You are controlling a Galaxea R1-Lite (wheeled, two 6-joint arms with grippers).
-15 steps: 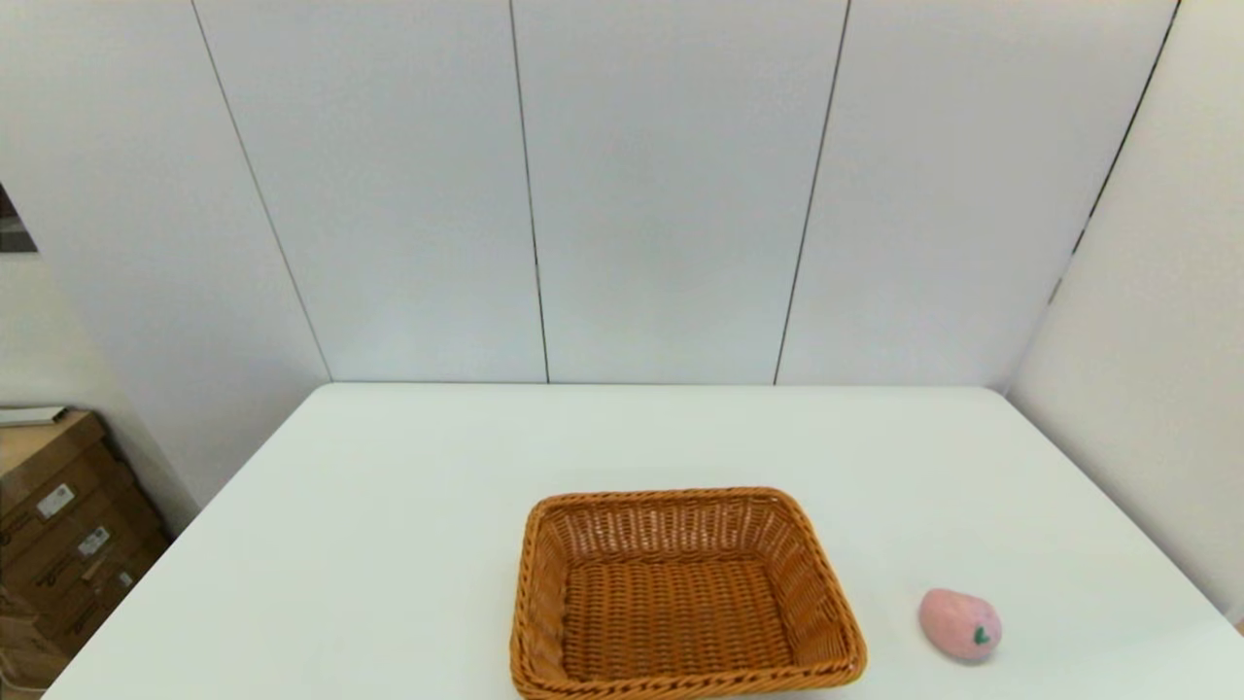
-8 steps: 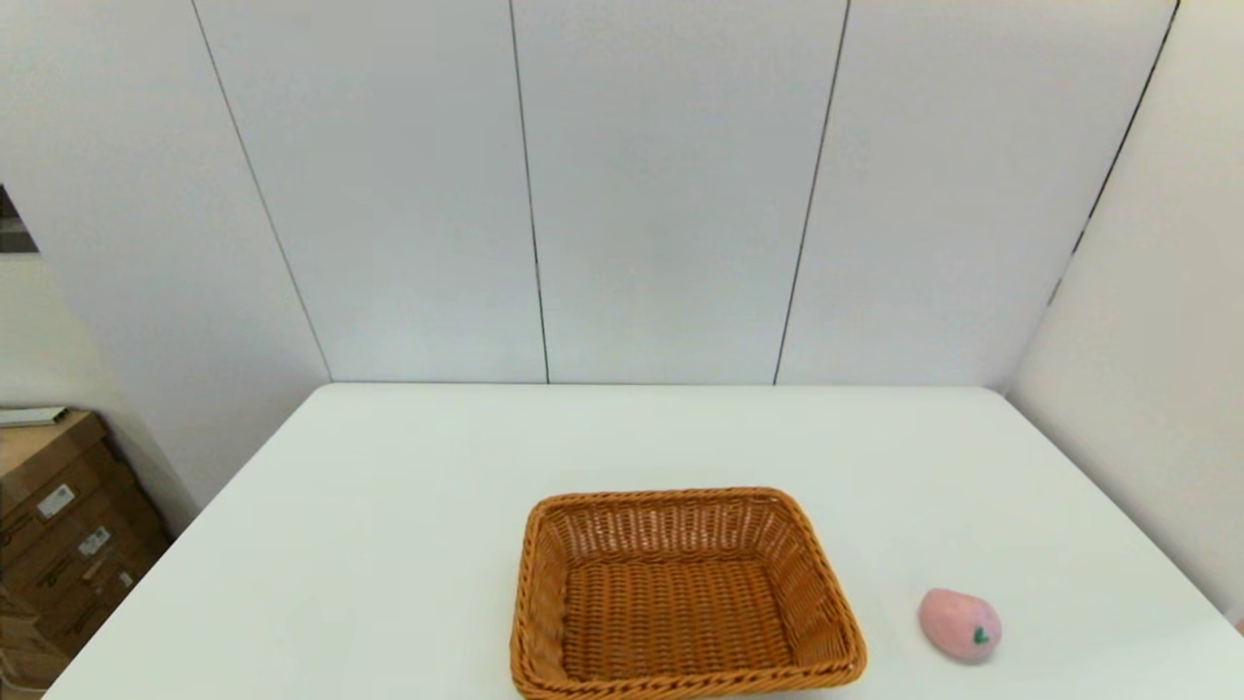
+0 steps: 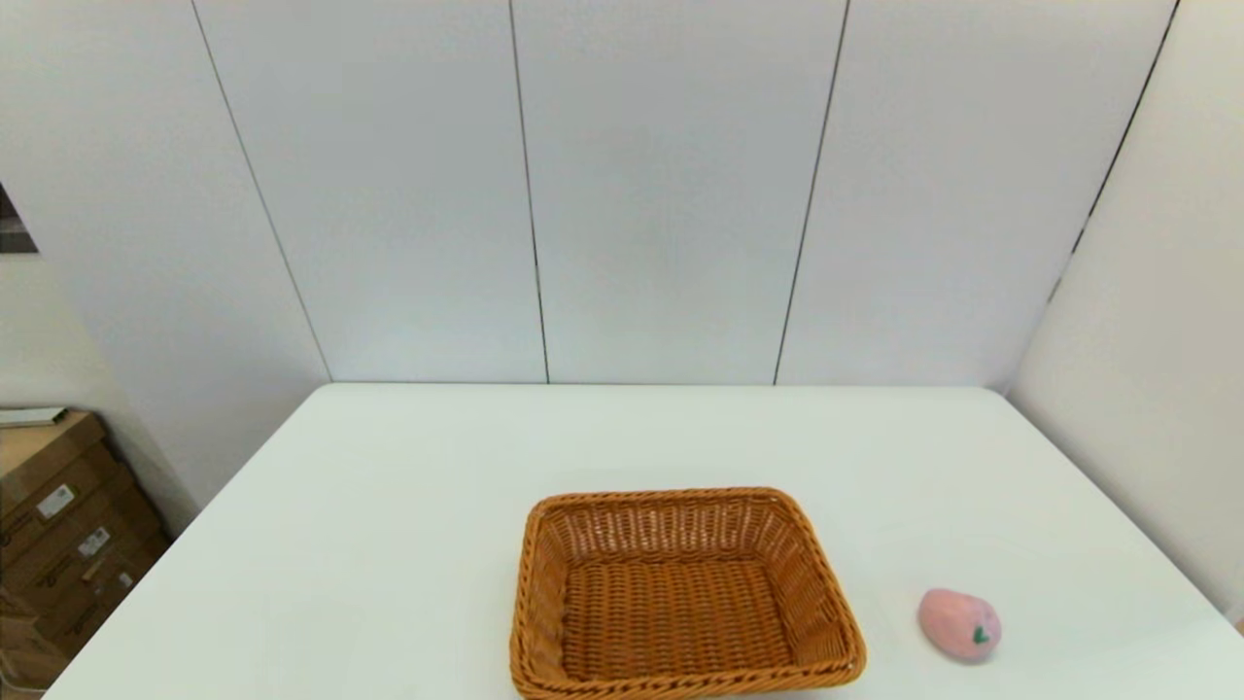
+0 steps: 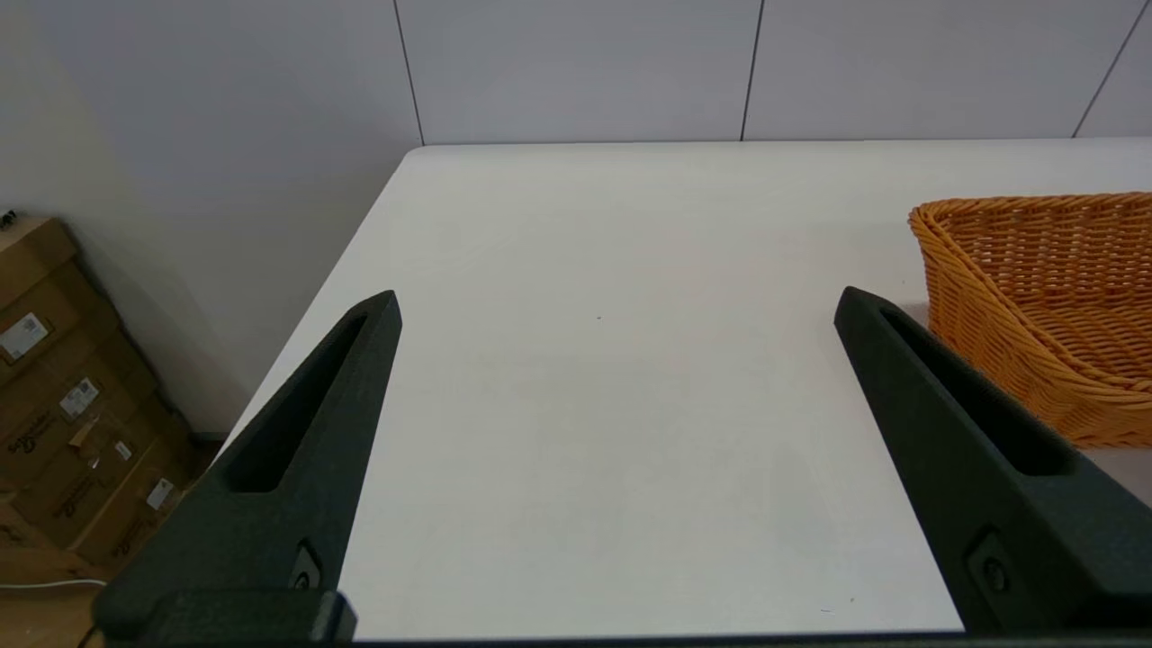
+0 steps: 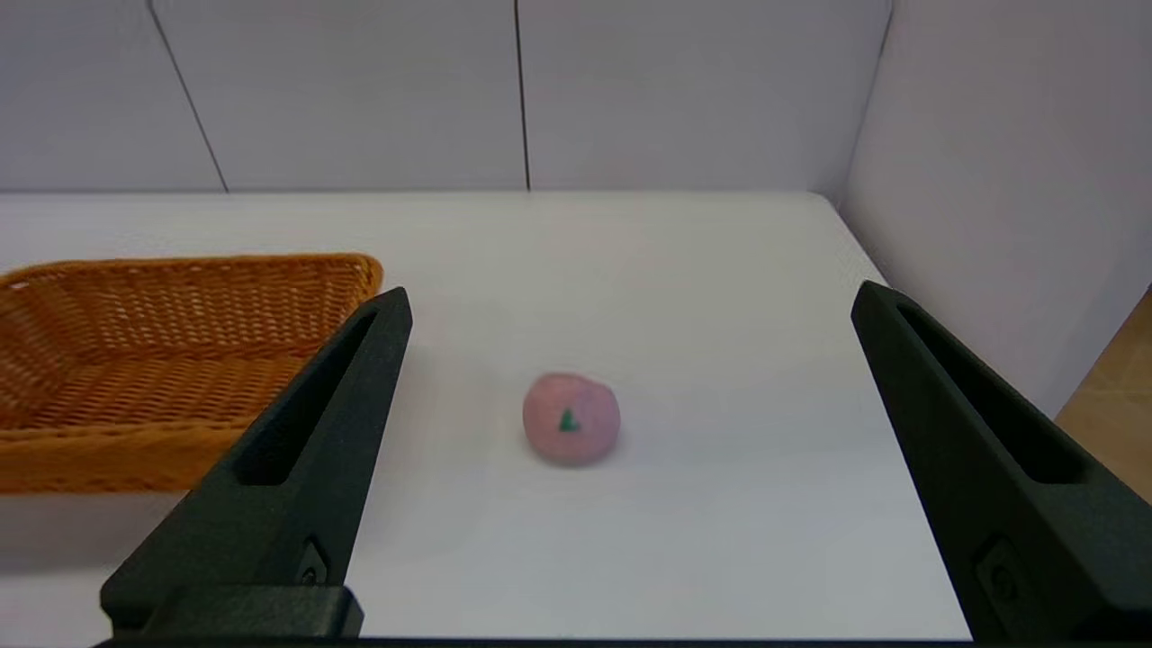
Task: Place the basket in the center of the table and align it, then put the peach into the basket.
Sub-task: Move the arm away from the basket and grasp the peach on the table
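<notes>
- Head view: the basket (image 3: 686, 597) sits on the table (image 3: 389, 544) toward the near edge, roughly midway between the table's left and right sides. Its long sides run across the table and its braided rim looks square to the table's edges. Its woven floor is bare; nothing lies inside it. The peach (image 3: 959, 624) lies on the table to the robot's right of the basket, apart from it and outside it, with its small green leaf mark turned toward the robot. Neither arm shows in this view. Stacked cardboard boxes (image 3: 58, 535) stand on the floor beyond the table's left side.

- Left wrist view: the left gripper (image 4: 616, 310) hangs above bare table on the robot's left side, its two black fingers (image 4: 297, 450) spread wide with nothing between them. One corner of the basket (image 4: 1035, 297) shows just beyond one finger, not touched by it. The cardboard boxes (image 4: 63, 396) appear past the table's edge.

- Right wrist view: the right gripper (image 5: 630, 306) is held over the near right part of the table, its fingers (image 5: 297, 450) spread wide and holding nothing. The peach (image 5: 571, 419) lies on the table ahead, in the open space between the two fingers but farther off, not touched by either. The basket (image 5: 162, 360) stands to one side, again with nothing in it; one finger partly covers its near corner in the picture.
</notes>
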